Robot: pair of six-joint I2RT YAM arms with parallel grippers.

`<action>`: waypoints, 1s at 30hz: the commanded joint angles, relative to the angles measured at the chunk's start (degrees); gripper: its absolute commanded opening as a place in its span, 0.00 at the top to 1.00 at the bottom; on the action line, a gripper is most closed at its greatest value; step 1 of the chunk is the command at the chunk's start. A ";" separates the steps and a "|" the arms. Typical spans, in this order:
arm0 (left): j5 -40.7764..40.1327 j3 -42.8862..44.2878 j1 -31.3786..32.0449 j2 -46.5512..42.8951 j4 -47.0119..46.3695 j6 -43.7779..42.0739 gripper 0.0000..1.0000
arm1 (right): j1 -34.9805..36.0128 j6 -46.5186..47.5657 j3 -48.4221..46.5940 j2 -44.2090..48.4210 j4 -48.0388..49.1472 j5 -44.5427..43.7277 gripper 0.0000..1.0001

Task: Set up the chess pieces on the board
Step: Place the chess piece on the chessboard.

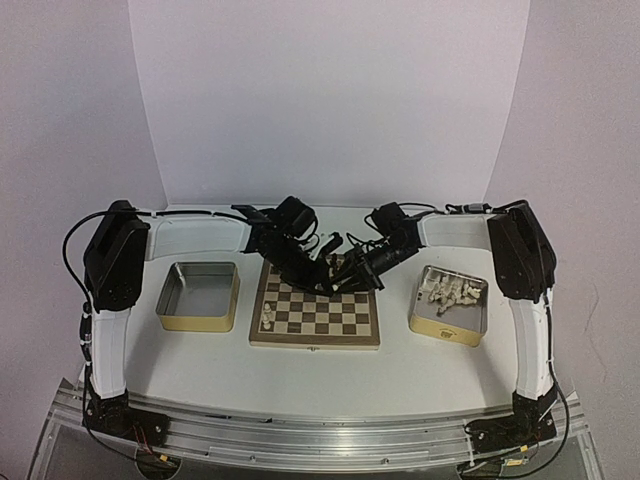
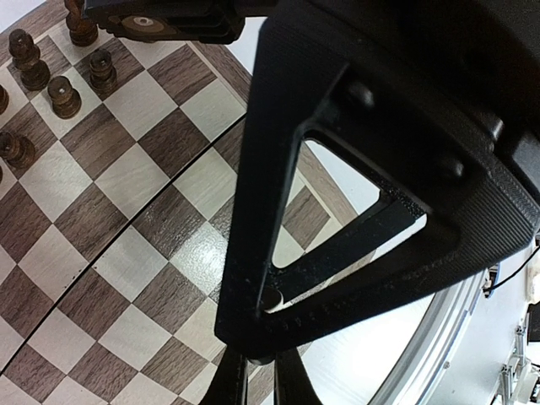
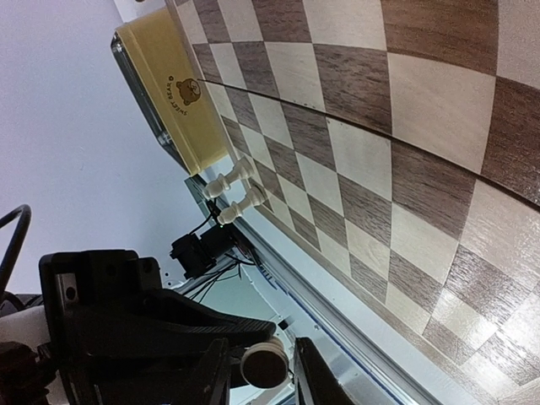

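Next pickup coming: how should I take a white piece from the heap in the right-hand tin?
Come straight down from above: the walls of the tin block any sideways approach. The white pieces seem to lie tumbled on their sides, so pick one at the heap's edge and close the right gripper across its slim middle, jaws square to its length.

yellow tin [image 3: 181, 93] side, small bear-face logo, curved dark lettering beside it, seemingly "SWEET BEAR", barely legible

left tool [image 2: 260, 381] closed, right tool [image 3: 263, 371] closing, both low, inward
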State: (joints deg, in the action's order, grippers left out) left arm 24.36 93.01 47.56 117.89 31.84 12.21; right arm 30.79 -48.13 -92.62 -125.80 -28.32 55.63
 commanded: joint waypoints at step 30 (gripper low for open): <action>6.22 -5.81 -4.09 -14.12 -9.21 8.99 0.37 | -2.39 -21.46 5.78 6.67 22.03 2.84 1.00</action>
State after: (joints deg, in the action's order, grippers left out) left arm 26.09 91.11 44.37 109.20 31.25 16.00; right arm 28.90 -62.32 -87.58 -123.90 -15.09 56.09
